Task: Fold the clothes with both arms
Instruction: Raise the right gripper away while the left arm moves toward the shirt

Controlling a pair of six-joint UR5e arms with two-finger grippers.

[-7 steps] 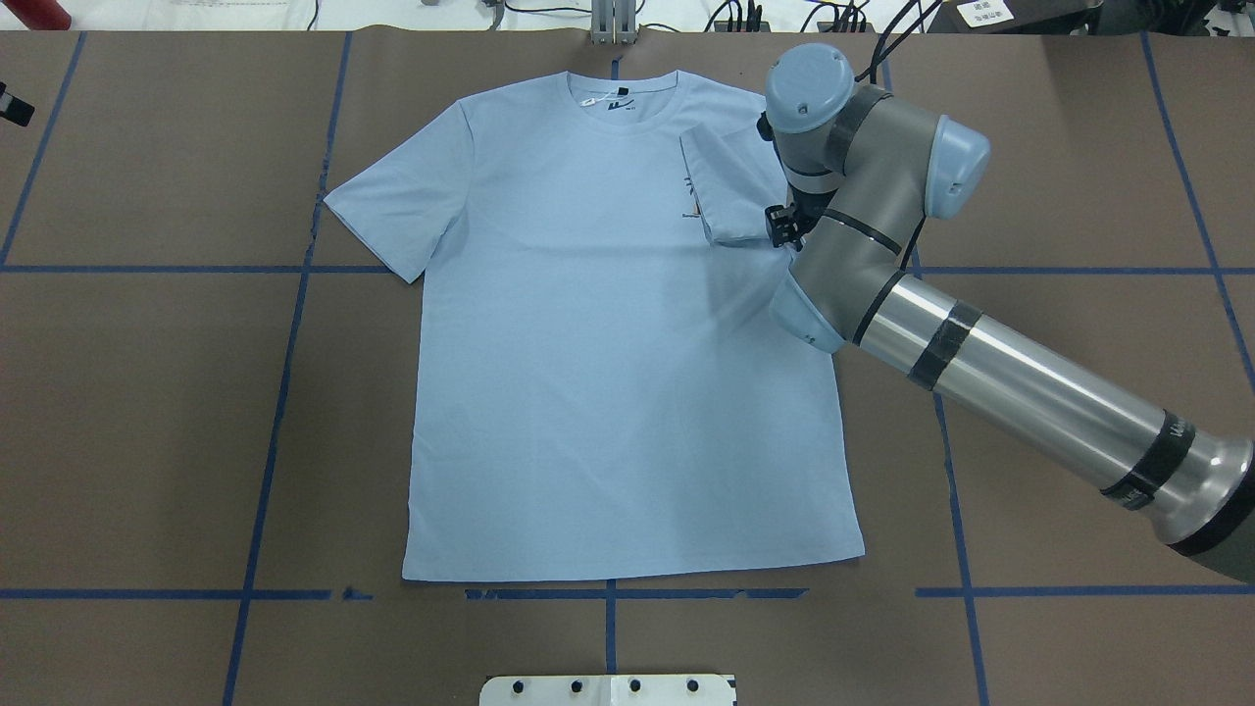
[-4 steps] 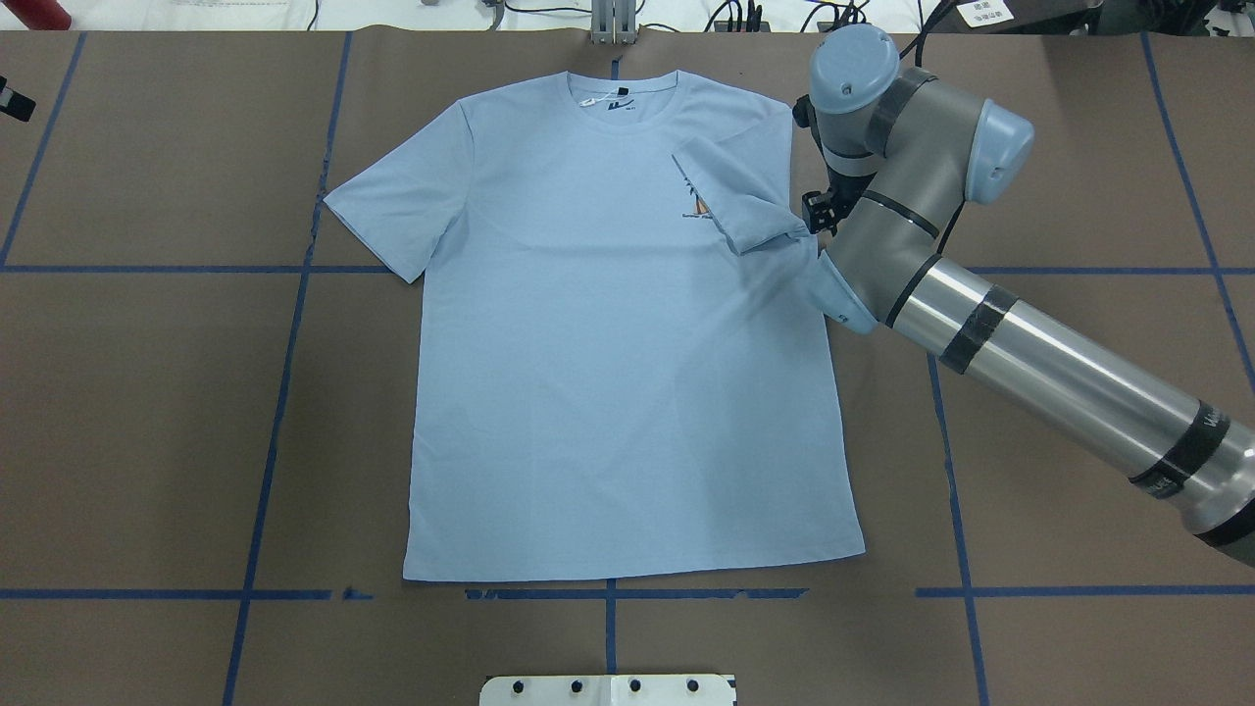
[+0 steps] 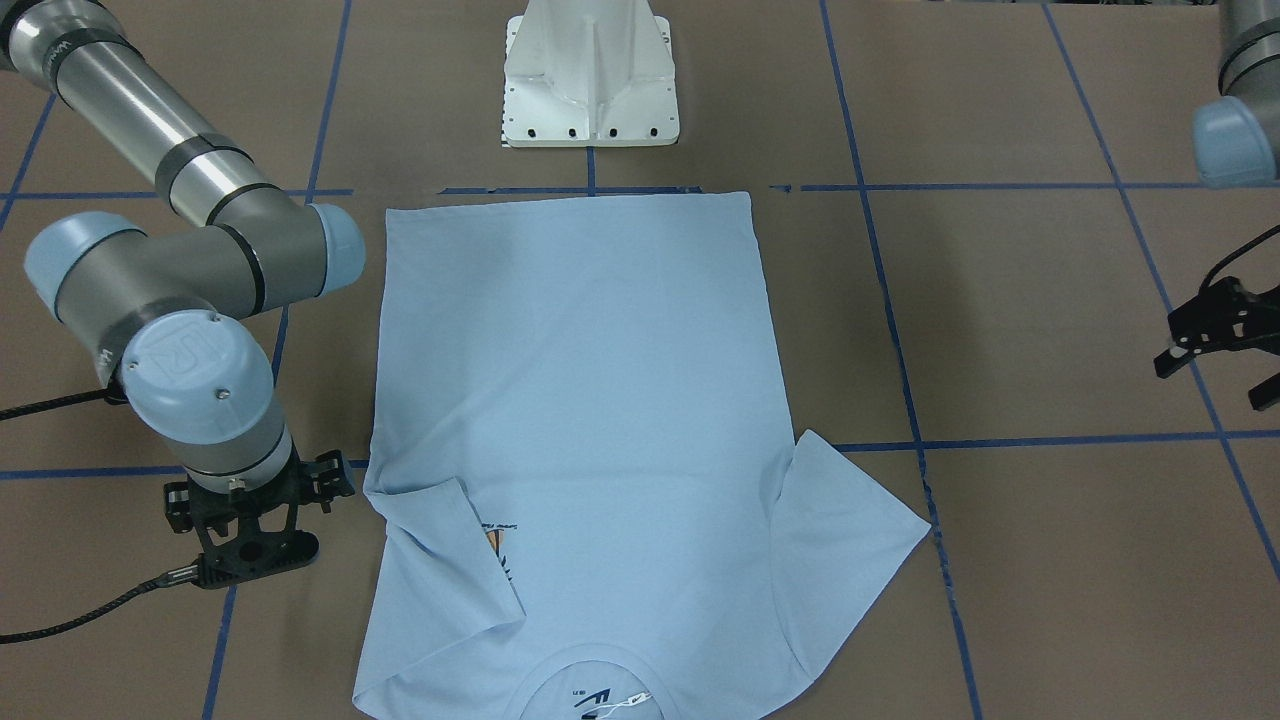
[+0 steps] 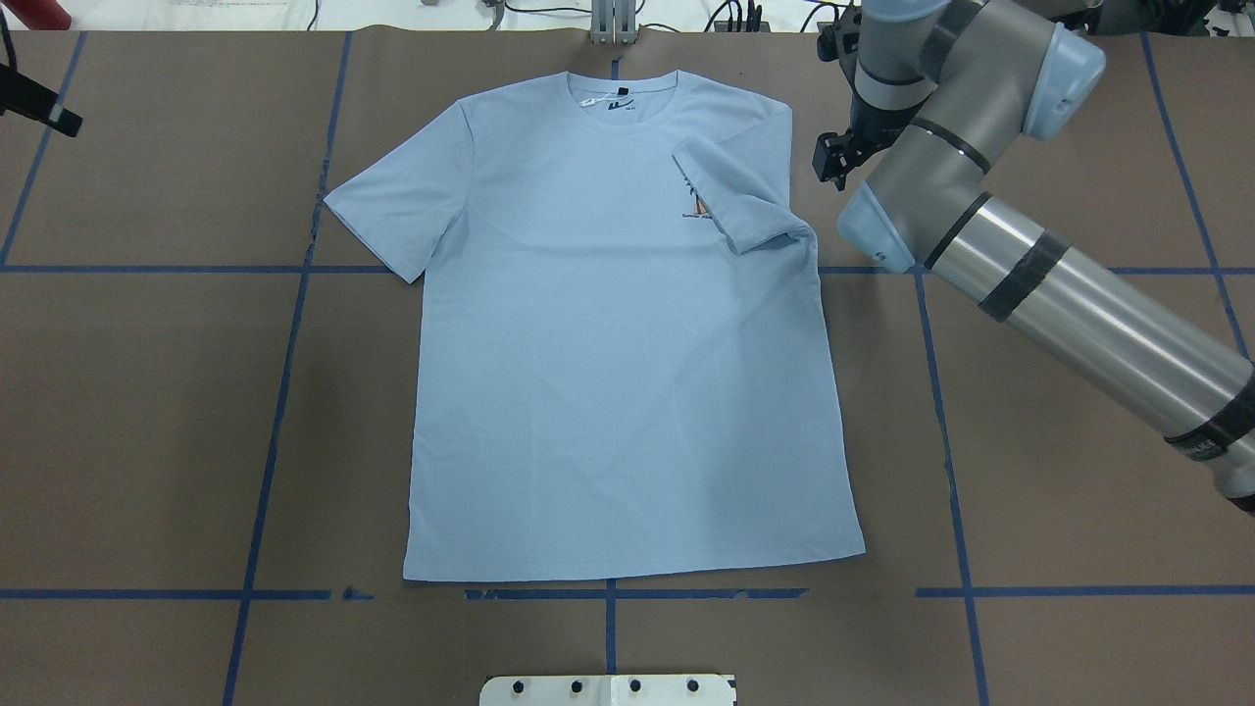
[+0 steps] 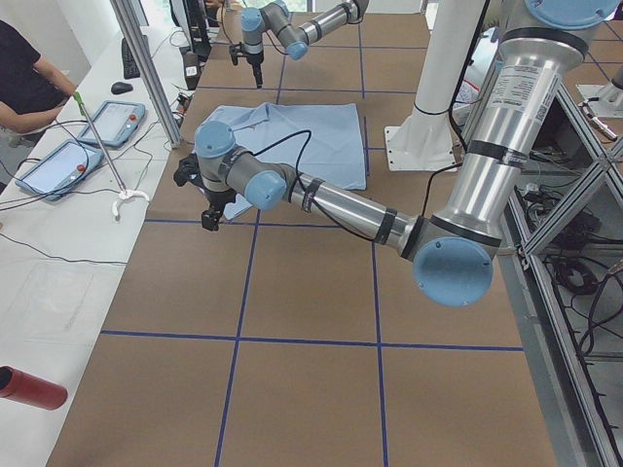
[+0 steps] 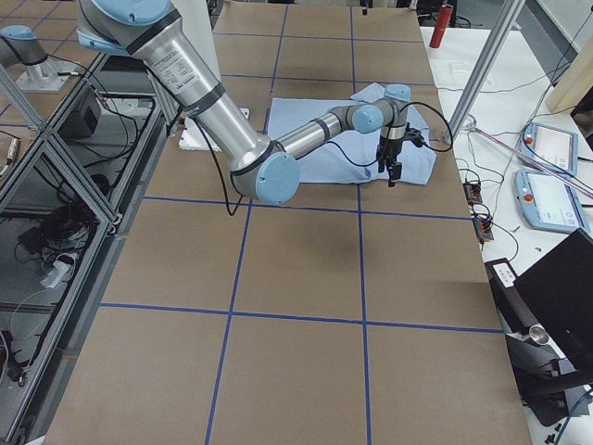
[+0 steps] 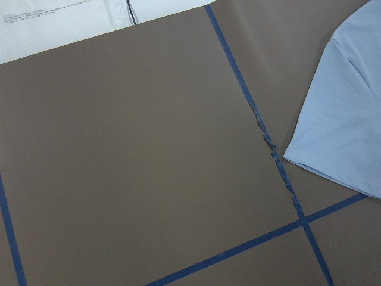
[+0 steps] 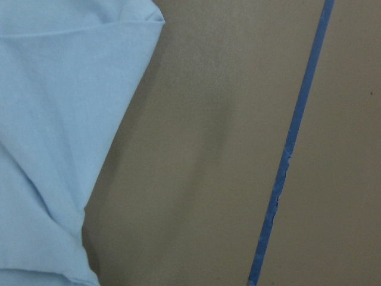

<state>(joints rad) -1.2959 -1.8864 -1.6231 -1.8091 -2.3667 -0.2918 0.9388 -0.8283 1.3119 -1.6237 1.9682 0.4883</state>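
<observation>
The light blue T-shirt (image 4: 608, 392) lies flat, front up, neck at the far edge. Its right-hand sleeve (image 4: 737, 201) is folded inward over the chest and partly covers the palm-tree print (image 4: 694, 208). The other sleeve (image 4: 392, 206) lies spread out. My right gripper (image 4: 831, 157) hangs just off the shirt's right shoulder, points down and holds nothing; it also shows in the front view (image 3: 250, 545). My left gripper (image 3: 1212, 375) is open and empty, far out beyond the shirt's spread sleeve, at the overhead view's top left (image 4: 44, 106).
The white pedestal base (image 3: 590, 80) stands at the near edge behind the hem. Blue tape lines (image 4: 284, 392) grid the brown table. A red cylinder (image 5: 29, 387) lies on the white side bench, where an operator (image 5: 24, 68) and tablets (image 5: 107, 122) are.
My right gripper has let go of the folded sleeve and moved right and toward the far edge, off the shirt. The sleeve stays folded. My left gripper has come into the overhead view at top left.
</observation>
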